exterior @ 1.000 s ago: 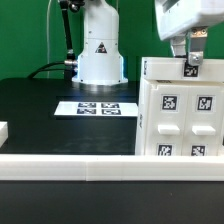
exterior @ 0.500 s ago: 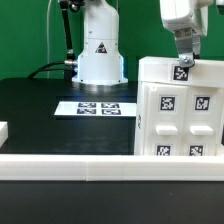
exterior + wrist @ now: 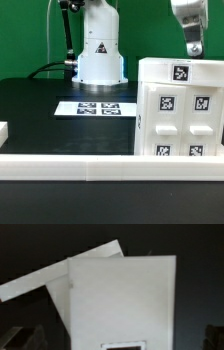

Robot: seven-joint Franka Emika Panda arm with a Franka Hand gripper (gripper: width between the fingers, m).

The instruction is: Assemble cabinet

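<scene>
A black table (image 3: 40, 115) filled the scene. The cabinet (image 3: 180, 110), a tall white tagged box, stood upright at the exterior view's right, behind a white rail (image 3: 70, 166). The marker board (image 3: 96, 108) lay flat beside it. Above the cabinet hung the gripper (image 3: 194, 48), apart from it, holding nothing; its fingers were fully open.

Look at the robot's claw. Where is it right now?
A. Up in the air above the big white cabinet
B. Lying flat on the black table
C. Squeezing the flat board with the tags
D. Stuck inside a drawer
A. In the exterior view the gripper hangs above the top of the cabinet, with a gap between its fingertips and the cabinet's top, far from the marker board lying on the table.
</scene>
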